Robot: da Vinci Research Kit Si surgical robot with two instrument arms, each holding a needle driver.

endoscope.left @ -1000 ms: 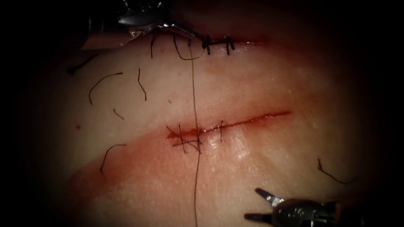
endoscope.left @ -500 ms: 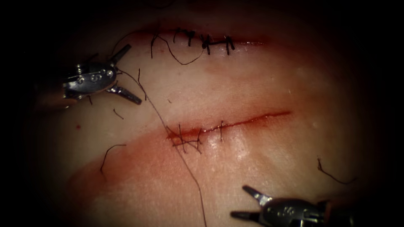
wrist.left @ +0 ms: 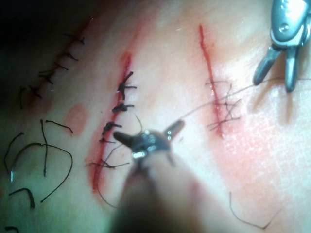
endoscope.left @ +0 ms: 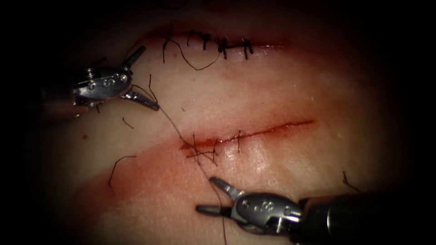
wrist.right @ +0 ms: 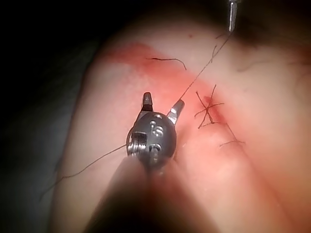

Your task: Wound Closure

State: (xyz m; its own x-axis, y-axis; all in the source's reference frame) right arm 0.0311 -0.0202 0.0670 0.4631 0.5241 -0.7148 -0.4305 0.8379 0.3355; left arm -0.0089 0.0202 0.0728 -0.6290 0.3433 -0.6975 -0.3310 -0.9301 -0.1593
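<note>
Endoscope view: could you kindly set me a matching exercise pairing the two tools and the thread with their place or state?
1 left tool
2 right tool
3 thread

A crosses the stitched left end of the cut
B jaws open, holding nothing, below the cut
C jaws open, holding nothing, up and left of the cut

Pairs: 1-C, 2-B, 3-A
</note>
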